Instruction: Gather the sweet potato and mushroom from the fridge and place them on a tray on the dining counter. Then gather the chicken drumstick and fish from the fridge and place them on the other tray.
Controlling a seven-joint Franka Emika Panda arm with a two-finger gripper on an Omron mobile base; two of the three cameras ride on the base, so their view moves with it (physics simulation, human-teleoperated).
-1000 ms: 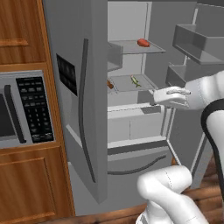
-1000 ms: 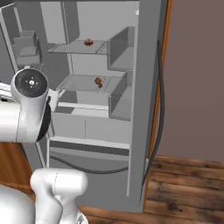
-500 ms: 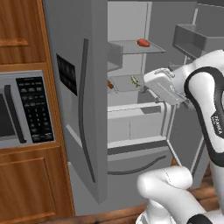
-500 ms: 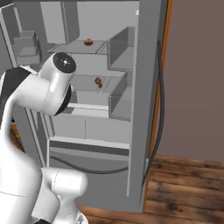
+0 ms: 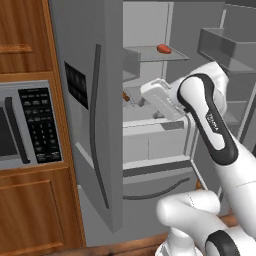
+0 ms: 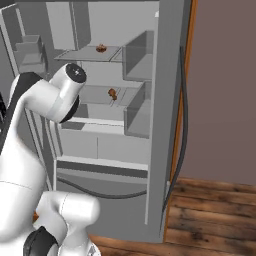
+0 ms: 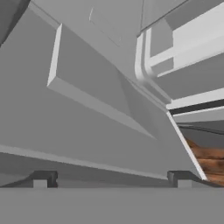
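Reaching into the open fridge (image 5: 95,125), end effector (image 7: 111,179) spread wide and holding nothing.

My hand sits at the middle shelf (image 5: 150,112) because that is where the nearer food lies: a small brownish item (image 6: 112,93) and a green one (image 5: 126,96) hidden behind my hand. A reddish piece (image 5: 163,49) rests on the top shelf (image 5: 155,54); which food is which I cannot tell. The door bins (image 6: 137,117) and shelf edges crowd my approach; a microwave (image 5: 27,125) stands left.

Both base views look forward from behind the arm into the open fridge (image 5: 150,125), sharing its shelves. The hand view sits close against grey fridge panels.
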